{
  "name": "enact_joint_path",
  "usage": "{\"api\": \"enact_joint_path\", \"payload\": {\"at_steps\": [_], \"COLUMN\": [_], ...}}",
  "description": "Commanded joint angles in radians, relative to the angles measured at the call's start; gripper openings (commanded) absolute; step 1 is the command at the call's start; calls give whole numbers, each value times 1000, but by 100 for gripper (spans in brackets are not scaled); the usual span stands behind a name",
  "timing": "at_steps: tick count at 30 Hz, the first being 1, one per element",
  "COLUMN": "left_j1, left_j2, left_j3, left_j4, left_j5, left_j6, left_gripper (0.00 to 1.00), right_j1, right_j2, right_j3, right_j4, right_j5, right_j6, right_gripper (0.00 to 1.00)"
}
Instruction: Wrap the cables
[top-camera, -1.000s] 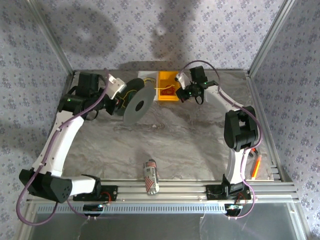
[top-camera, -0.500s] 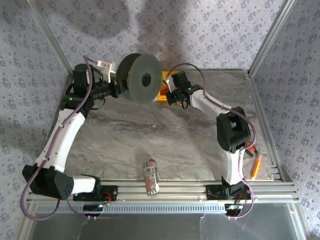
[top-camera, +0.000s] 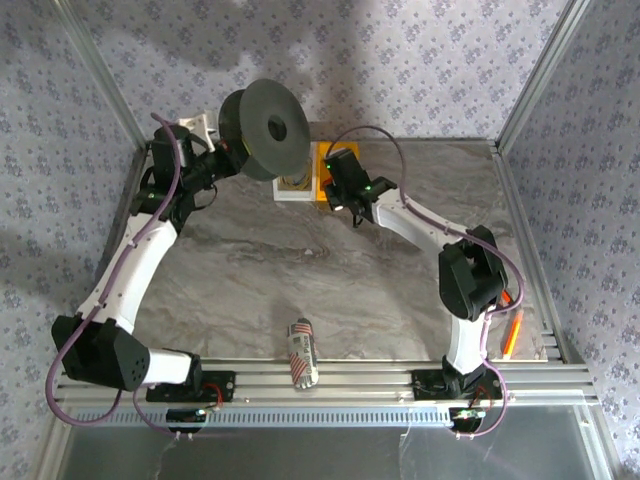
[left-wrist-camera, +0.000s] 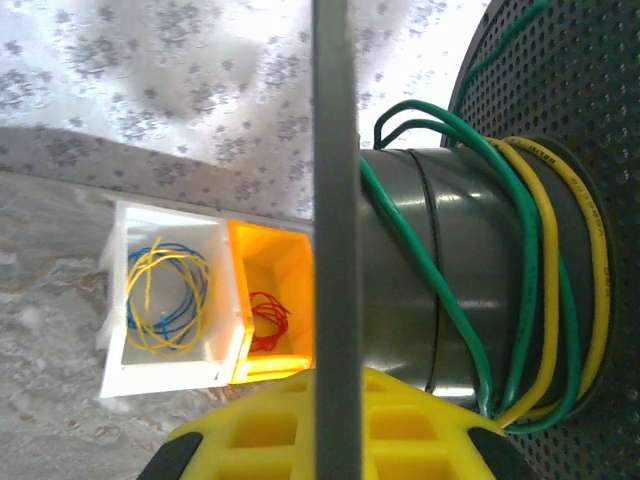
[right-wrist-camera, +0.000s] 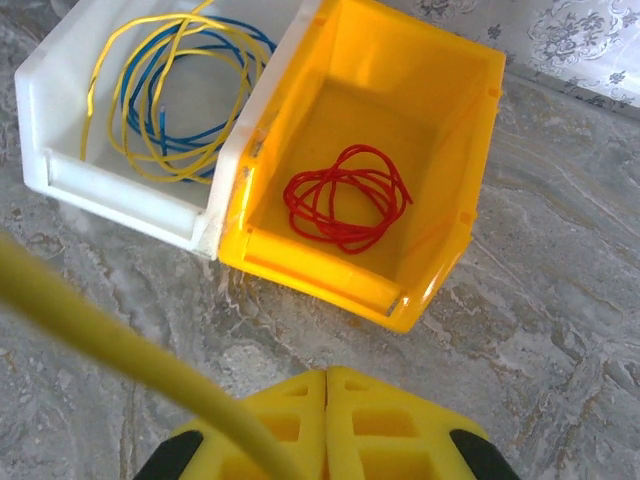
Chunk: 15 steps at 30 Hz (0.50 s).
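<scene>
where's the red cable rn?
Coiled on the floor of the yellow bin, centre of the right wrist view, is the red cable; the white bin touches that bin's left side.

No text can be read for certain. The yellow cable (left-wrist-camera: 550, 250) wound on the black spool (left-wrist-camera: 420, 270) carries 1 line of small dark print at about 2 o'clock in the left wrist view, too blurred to read. The can (top-camera: 302, 352) at 6 o'clock in the top view bears red markings too small to read.
</scene>
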Motion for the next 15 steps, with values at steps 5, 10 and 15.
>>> {"api": "enact_joint_path", "payload": {"at_steps": [5, 10, 15], "left_j1": [22, 22, 5], "left_j2": [-71, -34, 25], "left_j3": [28, 50, 78], "left_j4": [254, 190, 96], "left_j5": [-325, -416, -519], "left_j6": [-109, -114, -107], "left_gripper": [0, 0, 0], "right_j1": [78, 162, 256], "right_j2": [19, 24, 25], "right_j3": [-10, 9, 66], "right_j4": [-178, -186, -199], "right_j5": [140, 156, 165], "right_j6": [-18, -53, -108], "right_gripper": [0, 0, 0]}}
